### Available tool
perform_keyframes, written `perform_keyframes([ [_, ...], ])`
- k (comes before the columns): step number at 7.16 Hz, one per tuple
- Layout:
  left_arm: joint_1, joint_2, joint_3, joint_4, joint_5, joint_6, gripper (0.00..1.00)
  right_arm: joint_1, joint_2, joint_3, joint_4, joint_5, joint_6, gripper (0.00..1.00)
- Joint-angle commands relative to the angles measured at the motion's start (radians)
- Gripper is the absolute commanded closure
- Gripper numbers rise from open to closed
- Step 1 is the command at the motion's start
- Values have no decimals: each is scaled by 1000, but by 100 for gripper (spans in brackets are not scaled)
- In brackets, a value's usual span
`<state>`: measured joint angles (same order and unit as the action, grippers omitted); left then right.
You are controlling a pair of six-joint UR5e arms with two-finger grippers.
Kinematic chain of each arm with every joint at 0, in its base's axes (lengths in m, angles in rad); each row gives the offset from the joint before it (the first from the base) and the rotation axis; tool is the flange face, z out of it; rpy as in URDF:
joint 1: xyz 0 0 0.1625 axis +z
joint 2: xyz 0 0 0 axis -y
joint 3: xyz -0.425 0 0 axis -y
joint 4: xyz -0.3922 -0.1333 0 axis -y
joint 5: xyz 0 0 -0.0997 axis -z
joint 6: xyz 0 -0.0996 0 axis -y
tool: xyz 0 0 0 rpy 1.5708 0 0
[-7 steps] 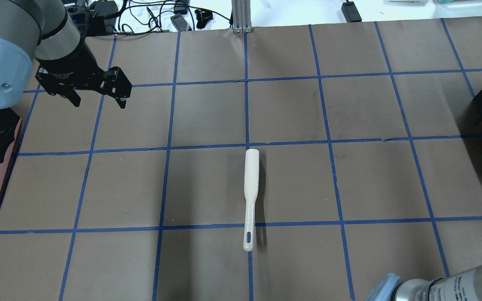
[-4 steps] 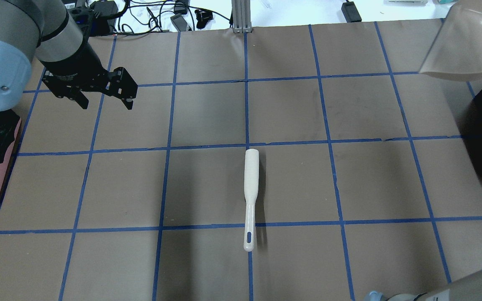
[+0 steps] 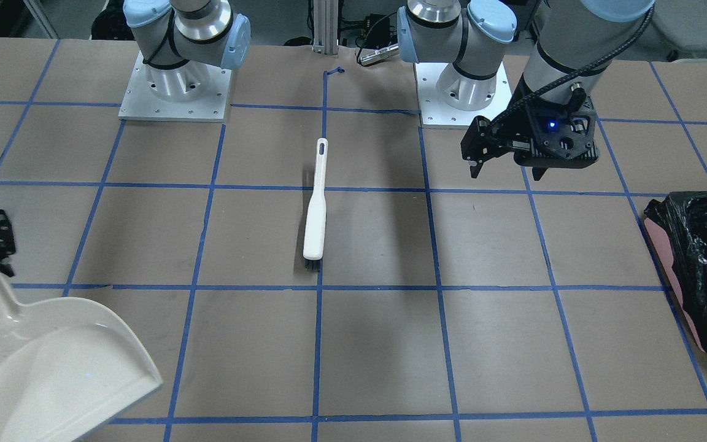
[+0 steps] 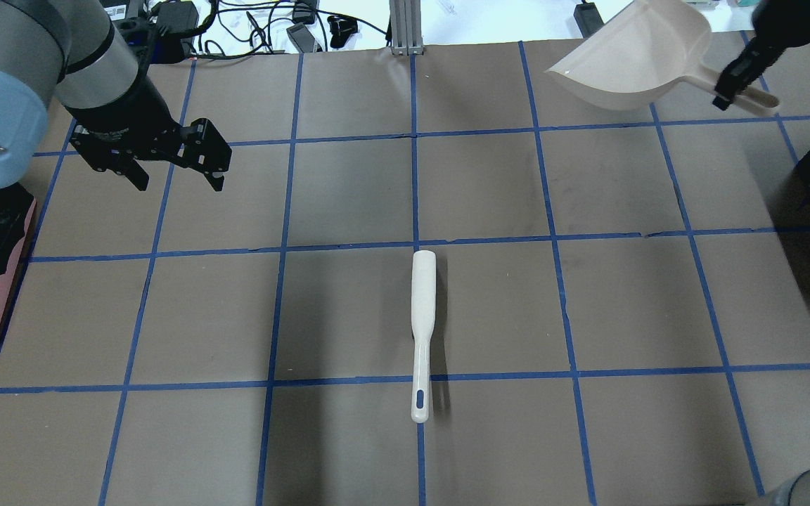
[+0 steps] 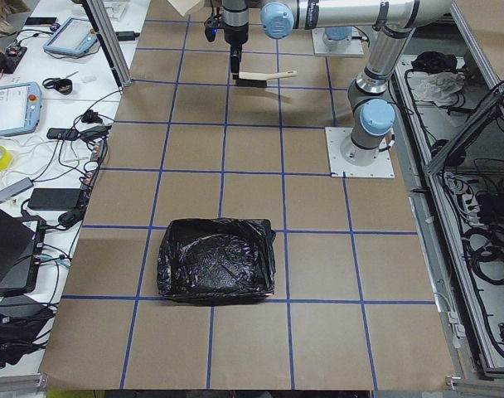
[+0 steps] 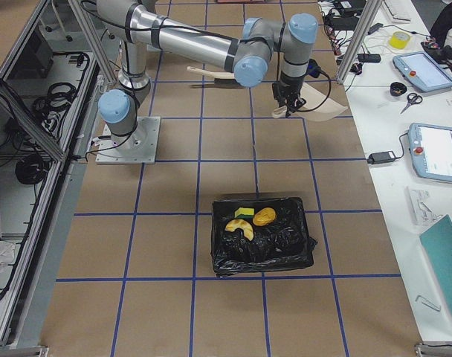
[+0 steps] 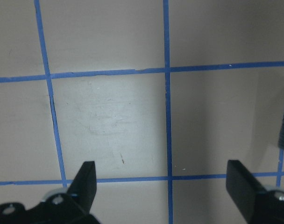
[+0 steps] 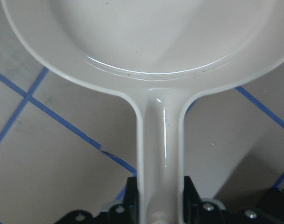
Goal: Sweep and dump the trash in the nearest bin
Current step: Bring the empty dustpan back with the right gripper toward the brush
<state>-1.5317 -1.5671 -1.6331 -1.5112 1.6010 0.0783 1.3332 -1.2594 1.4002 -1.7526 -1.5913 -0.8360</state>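
Evidently the dumping is done. The three scraps, an orange-brown lump (image 6: 265,216), a pale yellow curved peel (image 6: 241,227) and a yellow-green block (image 6: 244,213), lie together on the black liner inside the bin (image 6: 263,266), which sits at the table's (image 4: 349,183) end on the robot's right. The right gripper (image 4: 727,90) is clenched on the handle of the dustpan (image 4: 630,63), which hangs tilted above the far right corner, its bowl bare in the wrist view. The left gripper (image 4: 178,181) hovers with its jaws spread wide and nothing between them, well apart from the brush (image 4: 422,302) lying flat along the centre line. (The pink bin (image 3: 663,248) on the robot's left shows only its crinkled bag.)

What remains, I judge, is to put the dustpan down. Doing it well means levelling the pan first and lowering it onto a bare square away from the brush and the bin. The jaws should let go only once the lip rests on the paper, so it neither drops nor skids. The handle looks slim and smooth, so a slow swing should guard against twisting in the grip.

No brand, label or writing can be read on the dustpan, the brush or either bin.
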Motion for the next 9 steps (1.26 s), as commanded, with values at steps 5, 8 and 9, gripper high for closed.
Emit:
perform_keyframes([
  [5, 1, 1, -2, -1, 0, 0, 0, 432, 156, 3, -113, 69, 935, 100],
  [8, 1, 1, -2, -1, 0, 0, 0, 562, 208, 3, -117, 65, 1101, 100],
  [9, 1, 2, -2, -1, 2, 0, 0, 575, 230, 3, -119, 68, 1129, 100],
])
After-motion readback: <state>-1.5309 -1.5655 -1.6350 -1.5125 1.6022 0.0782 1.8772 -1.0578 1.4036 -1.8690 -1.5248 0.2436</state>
